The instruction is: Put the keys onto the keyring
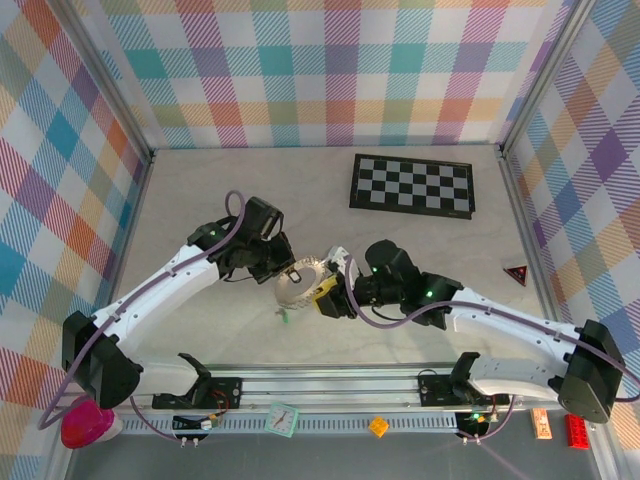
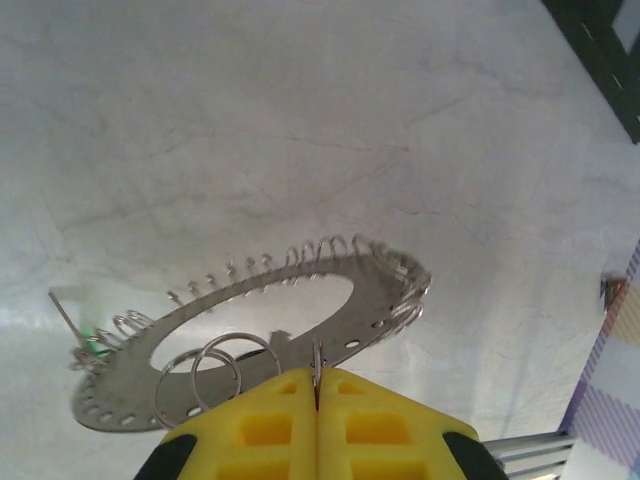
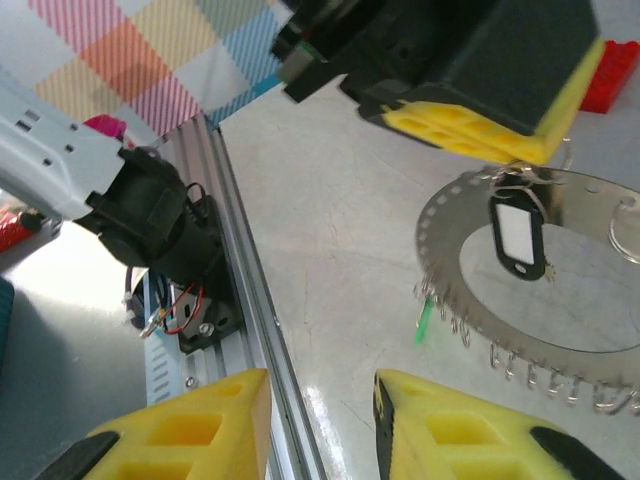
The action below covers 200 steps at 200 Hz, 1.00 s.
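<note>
- Keyring [image 3: 438,235] was held by its rim over the table [image 3: 330,200], in the centre between the two arms.
- Left gripper [image 2: 317,385] was clenched on that rim.
- Black key [image 3: 518,238] hung in the ring's opening, just below that grip.
- Green key [image 3: 425,320] poked out under the ring's edge.
- Right gripper [image 3: 320,385] was beside the ring, jaws parted and empty.
</note>
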Tool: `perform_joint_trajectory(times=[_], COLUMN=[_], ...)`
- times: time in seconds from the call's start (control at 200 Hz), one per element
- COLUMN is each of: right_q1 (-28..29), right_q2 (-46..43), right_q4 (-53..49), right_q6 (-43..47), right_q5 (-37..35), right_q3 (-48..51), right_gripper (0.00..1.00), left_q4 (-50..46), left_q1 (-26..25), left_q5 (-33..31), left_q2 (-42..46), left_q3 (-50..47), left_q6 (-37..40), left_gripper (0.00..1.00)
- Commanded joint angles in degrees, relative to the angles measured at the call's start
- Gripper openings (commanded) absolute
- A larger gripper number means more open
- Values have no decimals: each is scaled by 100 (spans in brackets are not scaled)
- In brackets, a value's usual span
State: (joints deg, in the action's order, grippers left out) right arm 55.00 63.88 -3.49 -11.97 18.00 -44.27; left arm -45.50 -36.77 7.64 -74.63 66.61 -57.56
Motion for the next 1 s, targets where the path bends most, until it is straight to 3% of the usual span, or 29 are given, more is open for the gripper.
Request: perform_joint_trajectory(times=[0.0,0.175,0.34,0.505,0.995], right_q1=[32,32,21,16,-38], right_q2=[215,802,1188,1612,2085], right_q4=[521,1334,2874,3028,3537], right_q6=[-475,-125,1280,2359,2218], right_q5=[-433,-540,-371,-184,-211], right_q3=[185,298,761,699,558], right_gripper=[38,40,41,42,45], left_q4=[-278,-368,-340,-502,-491], left_q1=[-40,-41,-58,-67,-111], left_q5=[95,264,492,526,632], left_q2=[28,5,0,-8,50], left_q3=[246,248,166,218,221], left_q6=[-773,-1133,-1326,-1403,-1337], left_gripper=[0,0,0,0,0])
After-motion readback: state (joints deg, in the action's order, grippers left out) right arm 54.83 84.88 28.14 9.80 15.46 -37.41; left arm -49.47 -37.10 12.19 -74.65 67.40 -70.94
